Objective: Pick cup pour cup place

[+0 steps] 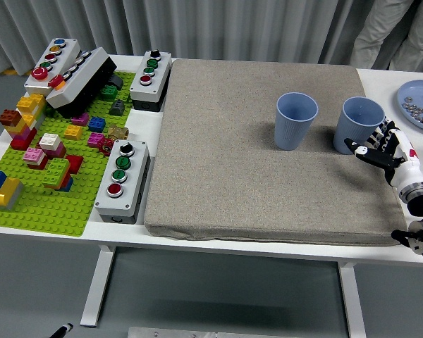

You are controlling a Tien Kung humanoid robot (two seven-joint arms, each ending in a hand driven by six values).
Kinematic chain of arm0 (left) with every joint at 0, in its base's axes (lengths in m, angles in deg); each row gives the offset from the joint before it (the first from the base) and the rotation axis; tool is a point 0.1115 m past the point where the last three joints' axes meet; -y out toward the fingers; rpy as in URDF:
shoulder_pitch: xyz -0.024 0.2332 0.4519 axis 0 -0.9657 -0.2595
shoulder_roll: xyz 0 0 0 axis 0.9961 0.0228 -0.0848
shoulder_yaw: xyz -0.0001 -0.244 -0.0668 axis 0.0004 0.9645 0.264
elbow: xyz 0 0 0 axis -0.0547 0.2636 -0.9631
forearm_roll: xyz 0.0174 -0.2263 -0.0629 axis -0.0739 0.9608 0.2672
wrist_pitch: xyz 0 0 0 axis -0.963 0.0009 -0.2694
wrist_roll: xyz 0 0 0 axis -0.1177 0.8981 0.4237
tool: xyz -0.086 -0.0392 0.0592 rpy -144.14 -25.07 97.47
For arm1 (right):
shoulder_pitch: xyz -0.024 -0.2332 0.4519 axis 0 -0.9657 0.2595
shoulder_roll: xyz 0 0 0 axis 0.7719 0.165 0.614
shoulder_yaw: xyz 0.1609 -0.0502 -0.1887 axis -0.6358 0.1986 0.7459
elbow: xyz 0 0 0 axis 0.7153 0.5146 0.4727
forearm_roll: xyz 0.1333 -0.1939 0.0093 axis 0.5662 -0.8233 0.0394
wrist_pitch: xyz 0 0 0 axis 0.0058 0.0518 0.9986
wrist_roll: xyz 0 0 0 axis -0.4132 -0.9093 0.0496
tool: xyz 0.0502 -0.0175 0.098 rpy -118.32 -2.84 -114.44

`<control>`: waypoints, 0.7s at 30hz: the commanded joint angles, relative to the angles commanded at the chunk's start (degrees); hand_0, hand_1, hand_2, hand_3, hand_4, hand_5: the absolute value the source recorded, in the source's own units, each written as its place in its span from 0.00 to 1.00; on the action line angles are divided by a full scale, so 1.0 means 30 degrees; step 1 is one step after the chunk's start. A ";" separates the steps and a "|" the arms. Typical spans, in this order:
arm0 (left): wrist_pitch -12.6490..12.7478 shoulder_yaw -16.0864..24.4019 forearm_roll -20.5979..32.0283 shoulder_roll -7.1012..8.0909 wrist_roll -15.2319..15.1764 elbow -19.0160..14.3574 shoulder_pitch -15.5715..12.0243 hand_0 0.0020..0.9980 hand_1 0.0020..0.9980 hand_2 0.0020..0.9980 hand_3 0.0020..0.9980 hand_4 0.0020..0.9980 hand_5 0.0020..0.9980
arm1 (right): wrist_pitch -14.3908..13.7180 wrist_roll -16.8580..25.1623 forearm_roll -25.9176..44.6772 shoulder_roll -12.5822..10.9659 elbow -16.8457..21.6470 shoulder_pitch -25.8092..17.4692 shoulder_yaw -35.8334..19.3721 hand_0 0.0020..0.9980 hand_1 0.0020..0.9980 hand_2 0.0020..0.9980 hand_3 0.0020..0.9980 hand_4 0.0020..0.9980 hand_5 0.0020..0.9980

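Grey pleated curtains (pixel 218 28) are hanging along the back wall, a white table (pixel 120 232) is standing on white legs over a grey floor (pixel 225 296), and soft even light is falling everywhere
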 joint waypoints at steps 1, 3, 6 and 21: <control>0.0001 0.0002 -0.0001 0.0001 -0.0001 0.0000 0.0006 0.82 0.80 0.89 0.79 0.63 0.99 | -0.0003 0.0000 0.0014 -0.0002 -0.0018 0.0032 0.0001 0.96 0.93 1.00 1.00 0.83 0.22; 0.0004 0.0016 -0.0014 0.0002 -0.0004 0.0000 0.0028 0.82 0.80 0.89 0.79 0.63 0.99 | 0.0000 0.0004 0.0037 0.0001 -0.0085 0.0120 0.0006 0.96 0.93 1.00 1.00 0.83 0.22; 0.0002 0.0025 -0.0032 0.0005 -0.0006 0.0000 0.0052 0.82 0.80 0.89 0.79 0.63 0.99 | 0.0003 0.0010 0.0081 0.0029 -0.0204 0.0215 0.0017 0.96 0.93 1.00 1.00 0.83 0.22; 0.0012 0.0015 -0.0059 0.0027 -0.0020 0.0000 0.0146 0.82 0.80 0.89 0.79 0.63 0.99 | 0.0048 0.0126 0.0314 0.0169 -0.0758 0.0722 0.0258 0.96 0.93 1.00 1.00 0.83 0.22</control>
